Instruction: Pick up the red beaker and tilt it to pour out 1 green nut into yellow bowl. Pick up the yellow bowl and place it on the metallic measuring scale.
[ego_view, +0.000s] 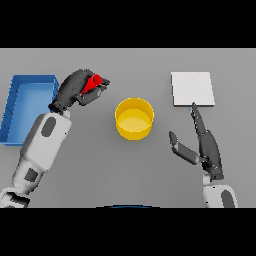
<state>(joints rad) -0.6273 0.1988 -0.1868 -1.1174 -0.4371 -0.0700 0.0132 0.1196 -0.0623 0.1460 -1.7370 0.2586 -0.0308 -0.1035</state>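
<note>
The left robot hand (79, 89) had its dark fingers curled round the red beaker (93, 83), holding it up above the bench (135, 170) and tipped over on its side, its narrow end pointing toward the right of the view. Only part of the beaker showed between the fingers. I could not see a nut anywhere, in the beaker or out of it. Just behind that arm, at the left edge, sat a blue tray (29, 90), open at the top.

The yellow bowl (134, 118) stood upright near the middle of the bench, a little to the right of the beaker and lower in the view, apart from it. Its inside looked plain yellow.

The right robot hand (202, 142) lay open and held nothing, fingers straight and pointing away from the robot, thumb spread toward the bowl. Its fingertips reached the near edge of the pale square scale (192, 88), which lay flat at the right, well apart from the bowl.
</note>
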